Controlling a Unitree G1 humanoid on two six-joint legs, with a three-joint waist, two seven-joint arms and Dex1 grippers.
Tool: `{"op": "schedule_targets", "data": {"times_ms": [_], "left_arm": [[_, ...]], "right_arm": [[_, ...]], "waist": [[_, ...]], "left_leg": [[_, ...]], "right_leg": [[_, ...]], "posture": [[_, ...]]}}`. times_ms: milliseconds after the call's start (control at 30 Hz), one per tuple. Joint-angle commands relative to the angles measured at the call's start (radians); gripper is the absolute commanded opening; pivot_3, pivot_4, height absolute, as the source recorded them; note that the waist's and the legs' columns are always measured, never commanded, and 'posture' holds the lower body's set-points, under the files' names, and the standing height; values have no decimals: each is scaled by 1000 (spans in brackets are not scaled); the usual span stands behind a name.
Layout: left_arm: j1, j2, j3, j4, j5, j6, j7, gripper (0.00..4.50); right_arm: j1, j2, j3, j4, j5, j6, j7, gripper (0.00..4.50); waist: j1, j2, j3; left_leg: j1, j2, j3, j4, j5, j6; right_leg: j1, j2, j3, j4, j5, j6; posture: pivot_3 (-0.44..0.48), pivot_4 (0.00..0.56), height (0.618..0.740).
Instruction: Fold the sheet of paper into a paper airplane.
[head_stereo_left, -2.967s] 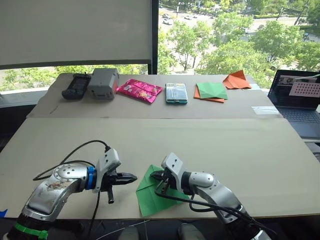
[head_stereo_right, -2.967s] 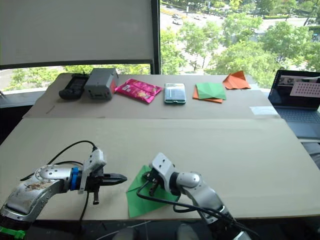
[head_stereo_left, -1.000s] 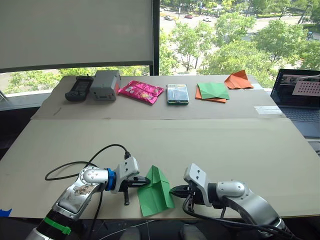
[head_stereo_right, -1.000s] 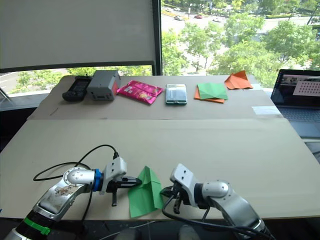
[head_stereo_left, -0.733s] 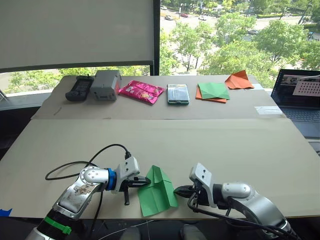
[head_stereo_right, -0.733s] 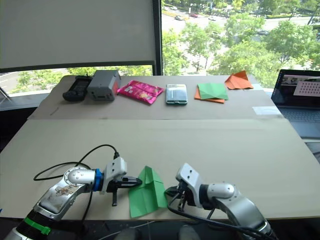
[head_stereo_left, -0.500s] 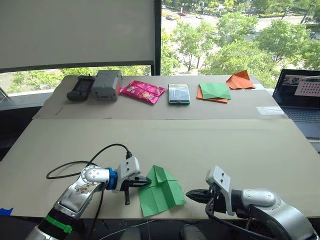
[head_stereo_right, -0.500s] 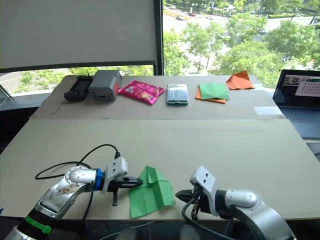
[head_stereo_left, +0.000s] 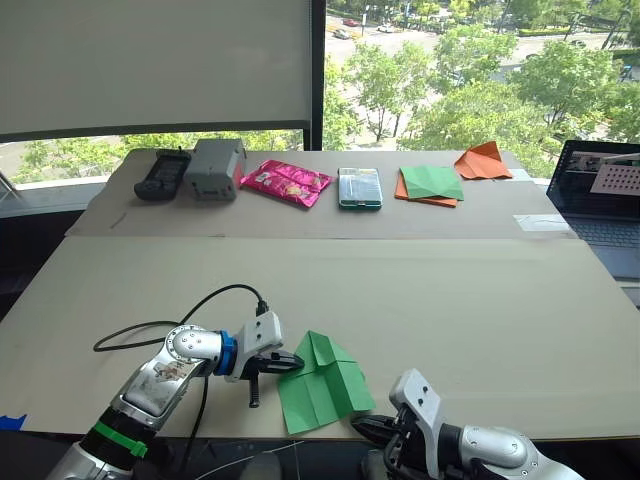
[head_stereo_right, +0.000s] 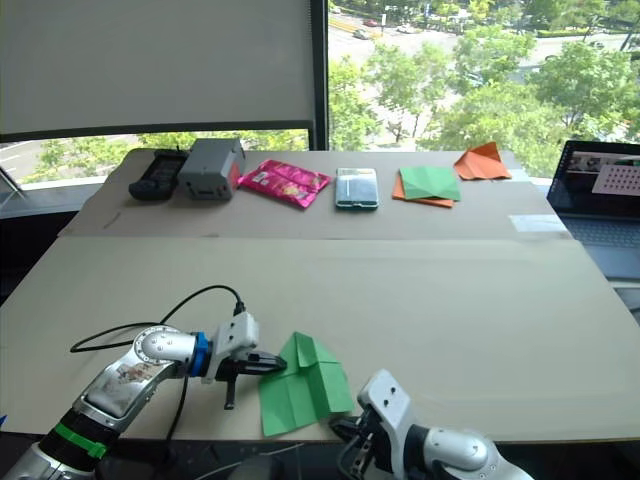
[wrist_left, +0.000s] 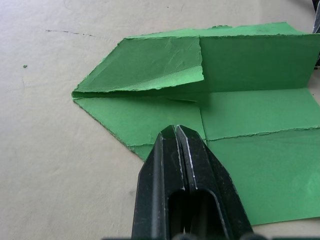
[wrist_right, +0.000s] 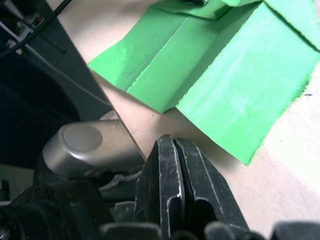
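Now the sheet of paper (head_stereo_left: 322, 385) lies partly folded at the near edge of the table (head_stereo_left: 450, 300).

Left gripper (head_stereo_left: 291, 364), fingers pressed together and empty, has its tip at the paper's left edge; right gripper (wrist_right: 173, 145), also closed and empty, is off the near edge, beside the paper.

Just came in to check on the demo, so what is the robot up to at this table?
It is folding a bright green sheet of paper near the front edge of the table. The paper lies partly folded, two corner flaps turned in and creases showing, not yet an airplane. The left gripper, fingers shut, rests its tip on the paper's left edge. The right gripper, also shut, sits low at the table's front edge just off the paper, not touching it.
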Motion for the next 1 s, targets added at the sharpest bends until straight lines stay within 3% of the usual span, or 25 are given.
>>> {"op": "schedule_targets", "data": {"times_ms": [33, 267, 467, 533, 733, 1000], "left_arm": [[19, 17, -38, 44, 43, 16, -13, 48], [10, 16, -36, 57, 43, 14, -21, 48], [0, 21, -34, 65, 46, 10, -29, 48], [-3, 22, -32, 66, 46, 12, -32, 48], [-25, 14, -30, 75, 48, 21, -40, 48], [-31, 10, -35, 74, 45, 30, -40, 48]], "right_arm": [[69, 36, -1, 46, -86, -106, -88, 0], [108, 189, -49, 251, -165, -365, -195, 0], [53, 328, -58, 261, -34, -432, -144, 0], [33, 328, -41, 248, -22, -421, -120, 0], [-59, 295, 19, 260, -33, -359, -68, 0], [-221, 258, 97, 322, -99, -325, -23, 0]], "waist": [[-1, 1, 0], [-8, 0, 1], [-18, -6, 0], [-17, -8, 0], [-11, 6, -3], [-10, 5, -3]], "left_leg": [[0, 0, 0, 0, 0, 0], [1, 2, 0, 0, -1, -2], [0, 2, 1, 1, -2, -3], [0, 3, 1, 0, -2, -3], [-1, 0, 5, 0, 1, 1], [1, 2, 3, 1, 3, 6]], "right_leg": [[0, 0, 0, 0, 0, 0], [0, -1, -1, -5, 0, 0], [-1, -4, -2, -7, 0, 0], [-1, -4, -3, -7, 0, -1], [-1, -7, -3, -4, 0, 0], [-1, -1, 0, 0, 1, 1]], "posture": [[0, 150, 740], [0, 150, 740], [0, 150, 740], [0, 150, 740], [0, 150, 740], [0, 150, 740]]}}
